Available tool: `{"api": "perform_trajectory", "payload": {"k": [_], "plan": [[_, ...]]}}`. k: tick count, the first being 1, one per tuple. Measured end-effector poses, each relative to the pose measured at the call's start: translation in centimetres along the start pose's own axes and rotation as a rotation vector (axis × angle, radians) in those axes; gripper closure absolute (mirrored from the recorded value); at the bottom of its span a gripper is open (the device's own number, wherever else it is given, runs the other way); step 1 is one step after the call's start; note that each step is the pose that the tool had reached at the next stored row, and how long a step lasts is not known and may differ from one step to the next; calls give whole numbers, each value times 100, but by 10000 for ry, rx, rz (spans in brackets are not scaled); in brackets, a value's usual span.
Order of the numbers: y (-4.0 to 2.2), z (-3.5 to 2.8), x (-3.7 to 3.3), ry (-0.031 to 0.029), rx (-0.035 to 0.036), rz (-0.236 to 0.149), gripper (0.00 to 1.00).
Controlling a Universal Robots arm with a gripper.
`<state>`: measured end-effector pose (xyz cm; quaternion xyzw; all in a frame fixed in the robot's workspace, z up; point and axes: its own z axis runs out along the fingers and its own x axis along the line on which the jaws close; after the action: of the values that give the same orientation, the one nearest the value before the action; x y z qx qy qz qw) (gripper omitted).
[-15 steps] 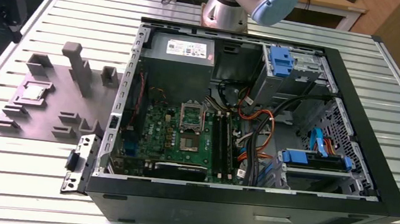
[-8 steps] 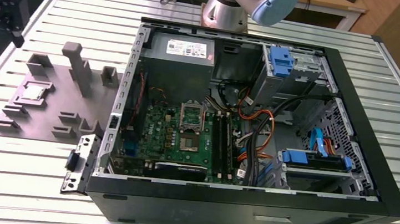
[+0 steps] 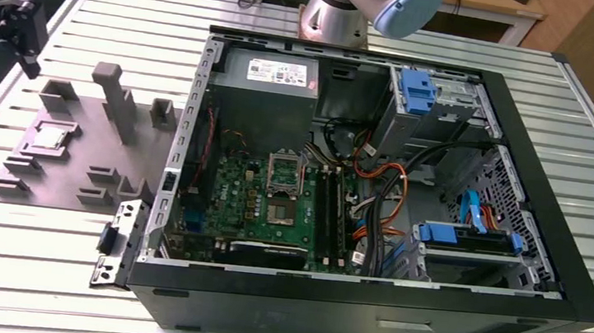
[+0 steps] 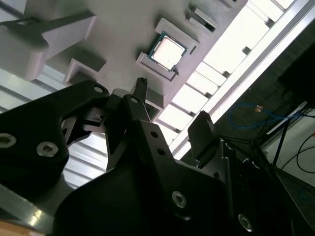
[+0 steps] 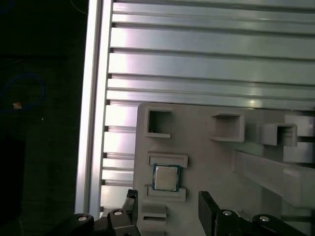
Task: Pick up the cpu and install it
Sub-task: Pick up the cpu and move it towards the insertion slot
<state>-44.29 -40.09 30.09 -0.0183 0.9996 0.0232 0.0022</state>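
The cpu [image 3: 52, 136] is a small silvery square chip lying flat in a framed pocket of the grey plastic fixture [image 3: 93, 157] on the exterior view's left. In both wrist views the cpu [image 4: 168, 51] [image 5: 166, 177] sits in that pocket, just beyond my fingertips. My black gripper [image 3: 28, 64] hangs above the table's far left corner, apart from the chip. In both wrist views the gripper [image 4: 172, 105] [image 5: 169, 196] is open, with its fingers [image 5: 207, 200] spread wide and nothing between them. The motherboard's socket [image 3: 284, 168] lies inside the open computer case.
The open black computer case [image 3: 371, 303] takes up the middle and right of the slatted metal table [image 3: 32, 271], with cables, blue drive brackets and a power supply inside. A tall grey post rises from the fixture near the cpu. The table edge [image 5: 91, 123] runs close by.
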Motion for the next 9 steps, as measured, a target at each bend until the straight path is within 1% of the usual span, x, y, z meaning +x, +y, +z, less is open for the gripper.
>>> {"api": "perform_trajectory", "payload": {"k": [2,9], "plan": [[0,10,0,2,-4,1,40],[-1,15,0,2,-4,1,40]]}}
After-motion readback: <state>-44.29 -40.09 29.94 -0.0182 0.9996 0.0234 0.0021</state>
